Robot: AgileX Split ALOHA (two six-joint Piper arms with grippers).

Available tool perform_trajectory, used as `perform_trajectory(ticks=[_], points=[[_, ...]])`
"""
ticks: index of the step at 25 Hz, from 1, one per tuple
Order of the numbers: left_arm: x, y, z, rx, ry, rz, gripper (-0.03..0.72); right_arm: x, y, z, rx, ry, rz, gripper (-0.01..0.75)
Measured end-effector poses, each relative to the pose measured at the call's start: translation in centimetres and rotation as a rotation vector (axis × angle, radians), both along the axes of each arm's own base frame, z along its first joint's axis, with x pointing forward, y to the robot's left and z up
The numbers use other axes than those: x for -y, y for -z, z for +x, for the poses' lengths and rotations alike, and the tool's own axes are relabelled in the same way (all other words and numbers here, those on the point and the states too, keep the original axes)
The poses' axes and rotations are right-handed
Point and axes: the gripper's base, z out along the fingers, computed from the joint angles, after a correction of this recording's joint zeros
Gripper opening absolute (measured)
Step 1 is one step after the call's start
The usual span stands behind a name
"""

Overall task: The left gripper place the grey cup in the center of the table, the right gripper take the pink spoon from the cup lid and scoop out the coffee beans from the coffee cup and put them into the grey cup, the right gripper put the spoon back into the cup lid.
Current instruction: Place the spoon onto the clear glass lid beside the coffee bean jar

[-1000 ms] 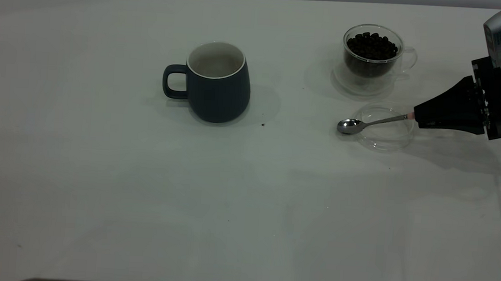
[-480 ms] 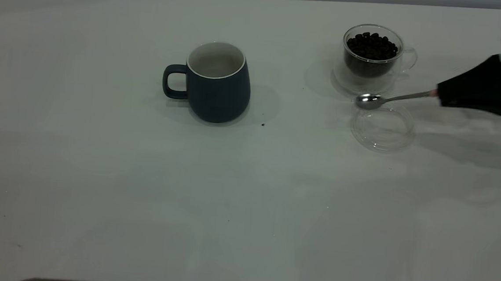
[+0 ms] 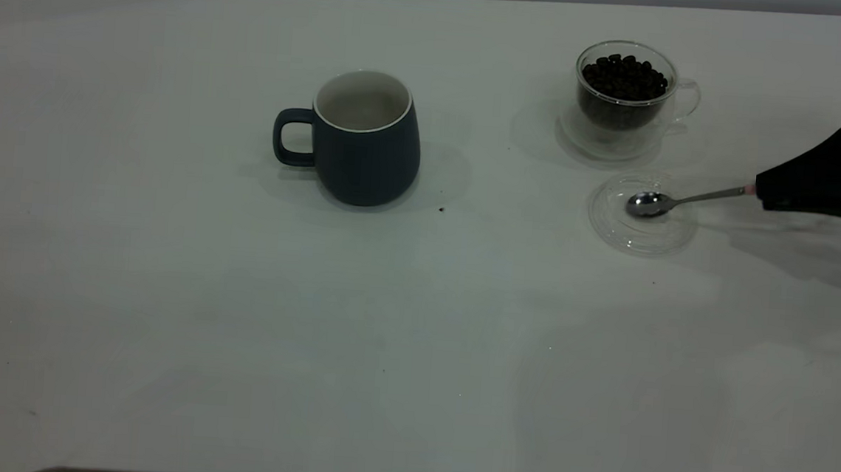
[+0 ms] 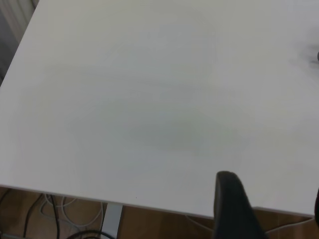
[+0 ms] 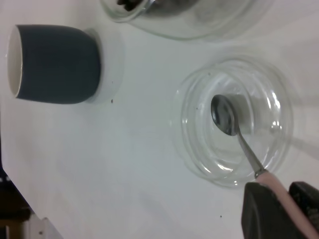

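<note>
Spoon going back into the lid, right side of surface [image 3: 235, 341].
Right gripper [image 5: 279, 209] fingers clamped on the pink spoon [image 3: 678, 201] handle, bowl over the cup lid [image 3: 641, 233] centre; lower it flat before letting go. Left gripper [image 4: 234, 209] idle, can't tell how open. Grey cup [image 3: 364, 139] mid-surface; coffee cup [image 3: 623, 91] far right.
</note>
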Motion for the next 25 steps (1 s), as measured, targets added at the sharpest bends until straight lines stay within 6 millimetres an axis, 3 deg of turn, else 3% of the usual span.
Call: perform_trajectory(ticks=[6,17,25], points=[[0.0,0.0,0.0,0.000,0.000,0.000,0.451,-0.2,1.1,0.0,-0.004,0.057,0.040,0.095],[0.0,0.0,0.0,0.000,0.000,0.000,0.451,-1.7,1.7,-0.1,-0.009,0.003,0.038,0.128],[0.0,0.0,0.0,0.000,0.000,0.000,0.451,-1.4,2.4,0.0,-0.021,0.027,-0.020,0.312]])
